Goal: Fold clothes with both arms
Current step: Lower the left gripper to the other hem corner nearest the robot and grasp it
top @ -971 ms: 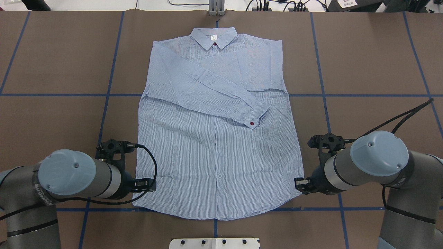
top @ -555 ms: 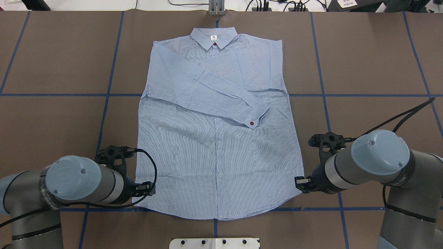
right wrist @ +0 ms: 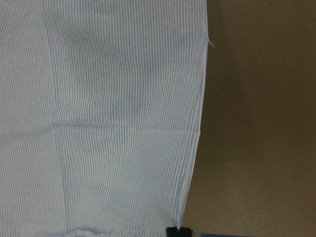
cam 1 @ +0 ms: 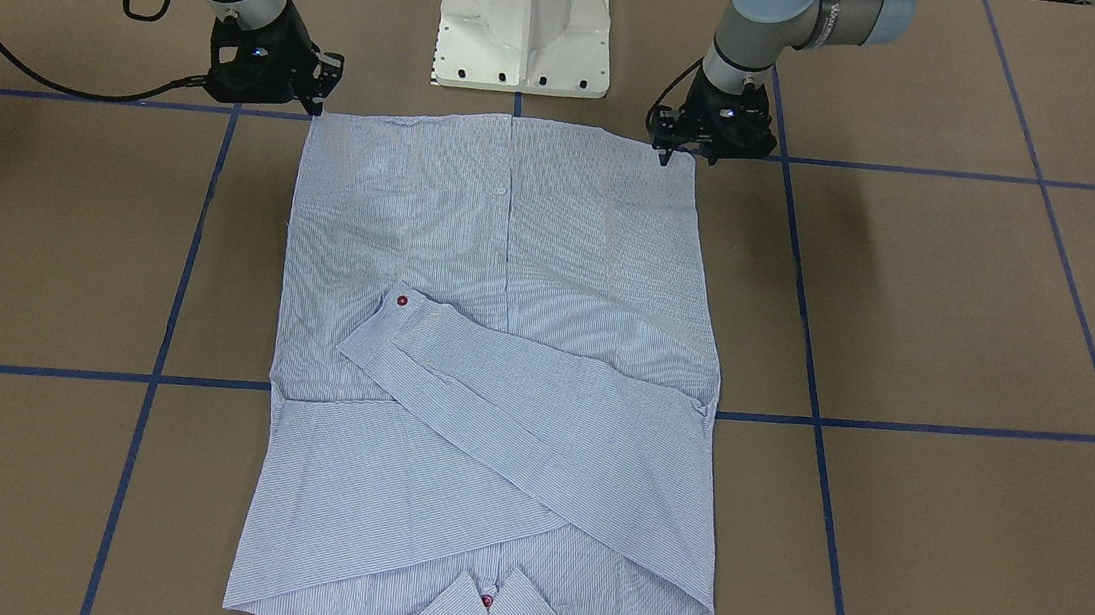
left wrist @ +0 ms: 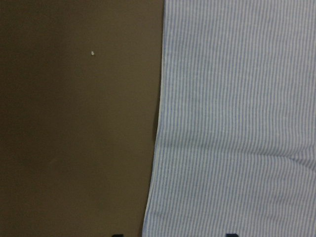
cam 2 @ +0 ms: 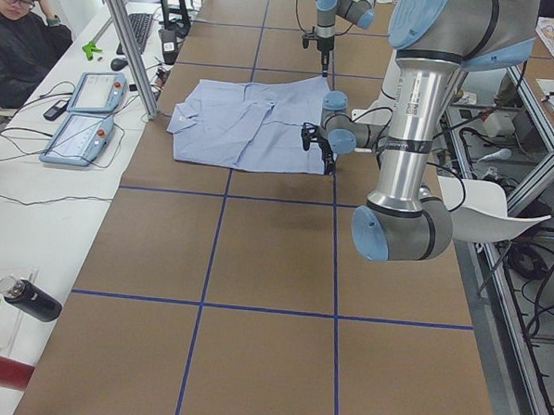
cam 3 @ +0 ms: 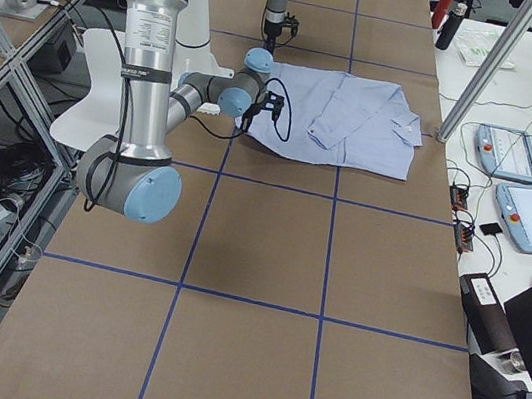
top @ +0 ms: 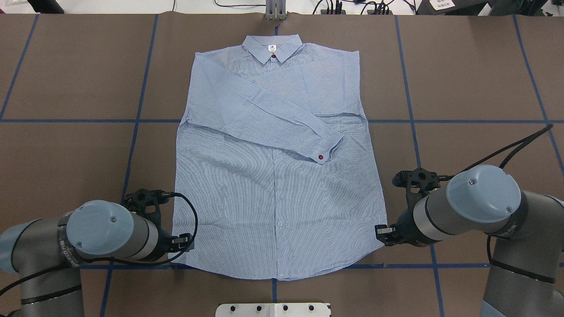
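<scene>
Two claws flank your striped shirt [top: 273,198] at its hem corners. The left gripper [top: 185,242] is spread wide, and in its wrist view the shirt's side edge runs between the fingertips. The right gripper [top: 380,232] has its tips pressed together, pinching the hem corner just ahead of it. Between both claws the shirt lies flat on the brown table [top: 462,66], one sleeve [top: 264,119] folded across its chest.

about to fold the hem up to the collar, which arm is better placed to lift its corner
Right, probably: the right gripper looks closed on the shirt at its hem corner. The left gripper is open astride the side edge, nothing pinched yet.
</scene>
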